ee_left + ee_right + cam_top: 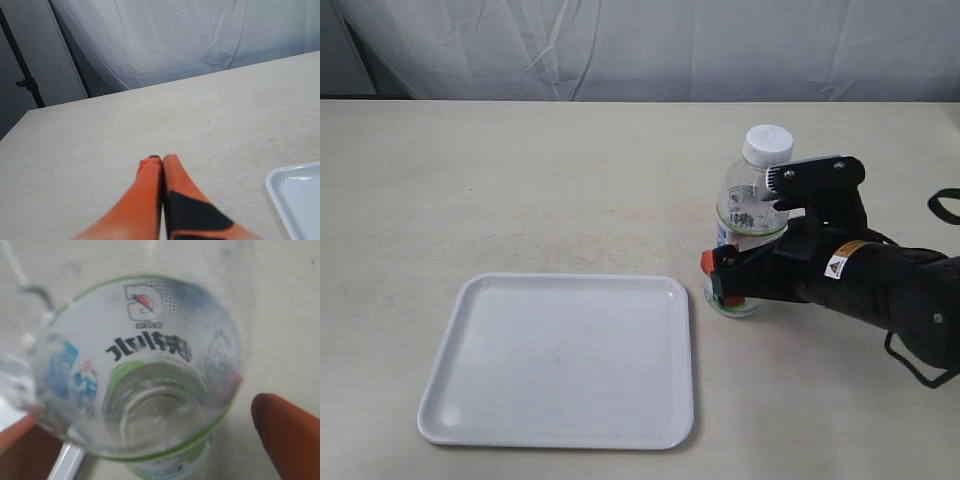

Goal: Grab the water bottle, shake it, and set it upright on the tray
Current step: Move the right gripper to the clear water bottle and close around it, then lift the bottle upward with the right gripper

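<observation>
Now, water bottle: upright, cap up
base: behind my right claw, spread round it
left claw: pressed together

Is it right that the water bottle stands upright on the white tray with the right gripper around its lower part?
Not quite. The water bottle is not on the tray; it stands upright on the table just beside the tray's right edge, as the exterior view shows. The right gripper is indeed around its lower part.
</observation>
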`<state>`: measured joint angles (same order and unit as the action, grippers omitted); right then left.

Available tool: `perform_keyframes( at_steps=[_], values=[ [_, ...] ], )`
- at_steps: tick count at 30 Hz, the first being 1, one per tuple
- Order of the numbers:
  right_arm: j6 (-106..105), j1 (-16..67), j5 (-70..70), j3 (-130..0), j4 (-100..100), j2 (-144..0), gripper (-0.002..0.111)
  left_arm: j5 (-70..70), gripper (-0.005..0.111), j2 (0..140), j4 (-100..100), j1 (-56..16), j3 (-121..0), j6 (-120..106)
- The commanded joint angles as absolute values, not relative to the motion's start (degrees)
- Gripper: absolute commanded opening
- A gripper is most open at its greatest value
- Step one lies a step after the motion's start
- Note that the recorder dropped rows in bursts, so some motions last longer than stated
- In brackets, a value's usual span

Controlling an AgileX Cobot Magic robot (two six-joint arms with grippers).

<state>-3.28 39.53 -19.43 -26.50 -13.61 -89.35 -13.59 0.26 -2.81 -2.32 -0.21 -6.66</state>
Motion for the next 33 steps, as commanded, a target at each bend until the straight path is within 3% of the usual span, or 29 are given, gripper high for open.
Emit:
perform_keyframes(
  at_steps=[1, 8, 9, 11, 16, 23, 28, 31, 33],
  values=[
    [-3.07, 40.48, -21.29, -28.60, -12.41, -92.02, 0.104, -13.68, 0.000, 0.00, -2.73, -2.34, 0.00, -6.45],
    [-3.07, 40.62, -21.67, -31.31, -12.52, -95.13, 0.104, -13.68, 0.000, 0.00, -2.73, -2.34, 0.00, -6.45],
    [-2.94, 40.62, -21.89, -31.31, -13.07, -95.34, 0.097, -13.68, 0.000, 0.00, -2.73, -2.34, 0.00, -6.45],
    [-2.94, 40.62, -21.89, -31.31, -14.14, -95.39, 0.080, -13.68, 0.000, 0.00, -2.73, -2.34, 0.00, -6.45],
    [-2.72, 40.62, -19.41, -31.31, -14.23, -95.48, -0.001, -13.68, 0.000, 0.00, -2.73, -2.34, 0.00, -6.45],
    [-2.60, 40.62, -18.23, -31.21, -14.83, -94.19, -0.001, -13.68, 0.000, 0.00, -2.73, -2.34, 0.00, -6.45],
    [-2.98, 41.73, -10.32, -31.21, -13.91, -76.58, -0.001, -13.68, 0.000, 0.00, -2.73, -2.34, 0.00, -6.45],
    [-3.11, 46.13, -4.68, -31.21, -1.47, -66.15, -0.001, -13.68, 0.000, 0.00, -2.73, -2.34, 0.00, -6.45],
    [-1.85, 42.00, -7.31, -31.32, -14.57, -62.58, -0.001, -13.68, 0.000, 0.00, -2.73, -2.34, 0.00, -6.45]
  ],
)
